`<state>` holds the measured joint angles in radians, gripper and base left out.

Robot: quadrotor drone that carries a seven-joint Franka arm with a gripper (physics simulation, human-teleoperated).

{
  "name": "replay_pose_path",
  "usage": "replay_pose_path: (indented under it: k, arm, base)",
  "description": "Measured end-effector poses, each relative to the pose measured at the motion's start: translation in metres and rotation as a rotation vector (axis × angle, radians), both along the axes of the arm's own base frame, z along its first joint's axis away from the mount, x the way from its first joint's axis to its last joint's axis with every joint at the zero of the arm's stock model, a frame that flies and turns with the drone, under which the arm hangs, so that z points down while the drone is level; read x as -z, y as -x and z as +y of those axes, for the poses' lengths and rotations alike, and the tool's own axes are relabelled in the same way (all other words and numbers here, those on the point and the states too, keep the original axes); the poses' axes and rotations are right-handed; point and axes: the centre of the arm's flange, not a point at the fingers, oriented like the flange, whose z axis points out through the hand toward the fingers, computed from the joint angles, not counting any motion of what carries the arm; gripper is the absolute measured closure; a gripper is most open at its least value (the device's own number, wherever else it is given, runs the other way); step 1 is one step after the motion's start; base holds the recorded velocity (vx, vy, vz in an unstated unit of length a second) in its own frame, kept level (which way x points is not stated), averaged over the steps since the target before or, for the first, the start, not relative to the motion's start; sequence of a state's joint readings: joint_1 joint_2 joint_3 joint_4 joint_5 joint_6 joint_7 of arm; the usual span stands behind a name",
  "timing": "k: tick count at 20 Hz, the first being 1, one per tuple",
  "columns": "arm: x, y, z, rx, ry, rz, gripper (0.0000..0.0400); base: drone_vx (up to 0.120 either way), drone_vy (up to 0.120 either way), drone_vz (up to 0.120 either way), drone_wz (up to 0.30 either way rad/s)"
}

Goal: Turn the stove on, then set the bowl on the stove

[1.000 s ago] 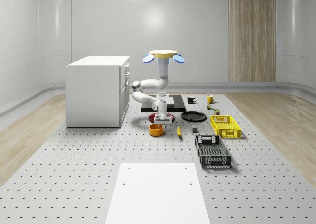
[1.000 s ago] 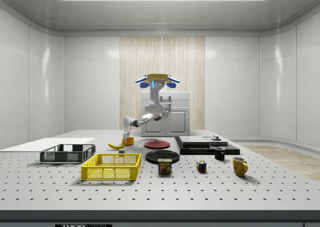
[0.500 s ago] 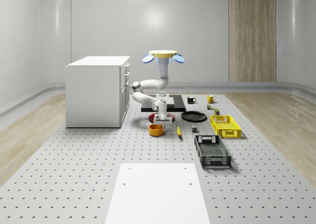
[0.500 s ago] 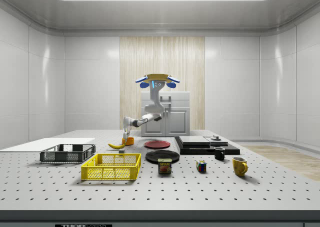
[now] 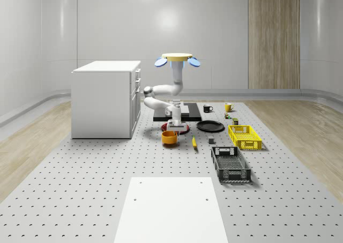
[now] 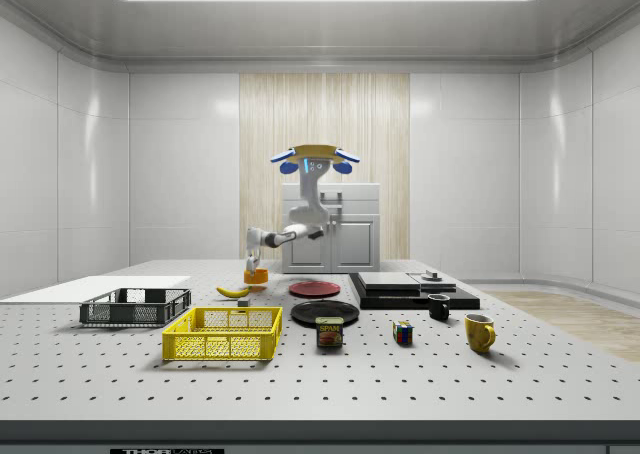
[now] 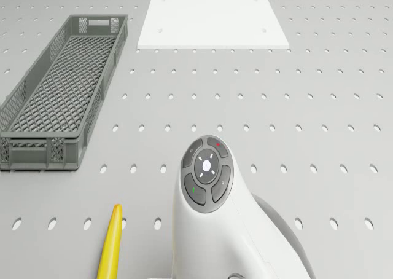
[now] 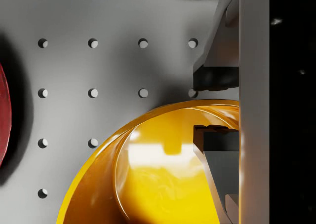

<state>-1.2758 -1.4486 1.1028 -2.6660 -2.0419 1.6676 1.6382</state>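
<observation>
Grips the orange bowl (image 8: 148,184) by its rim in narrowed jaws, seemingly just clear of the desk (image 5: 96,168). Hovers with the drone (image 5: 177,57) near the stove (image 5: 193,114), just leftward in the side view. Cannot tell whether switched on; leaves carrying over and setting down.

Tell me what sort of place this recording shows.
Probably a simulated robotics test room, not a real kitchen. A large grey perforated table carries scattered test items: a yellow mesh basket, a flat black stove and a white drawer cabinet. Bare glossy wall panels surround it, and a drone hovers over the table.
</observation>
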Motion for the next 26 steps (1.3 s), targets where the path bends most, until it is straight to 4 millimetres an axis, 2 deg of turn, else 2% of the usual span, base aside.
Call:
replay_pose_path:
  k: [5, 9, 11, 17, 26]
  arm:
    - [0.010, 0.000, 0.000, 0.000, 0.000, 0.000, 0.0300]
    - [0.013, 0.000, 0.000, 0.000, 0.000, 0.000, 0.0300]
    - [0.014, 0.000, 0.000, 0.000, 0.000, 0.000, 0.0300]
    - [0.015, 0.000, 0.000, 0.000, 0.000, 0.000, 0.0300]
    - [0.015, 0.000, 0.000, 0.000, 0.000, 0.000, 0.0300]
  base:
    - [-0.120, 0.120, 0.120, 0.000]
    - [-0.120, 0.120, 0.010, 0.000]
    - [-0.120, 0.120, 0.120, 0.000]
    - [-0.120, 0.120, 0.000, 0.000]
    - [-0.111, 0.000, 0.000, 0.000]
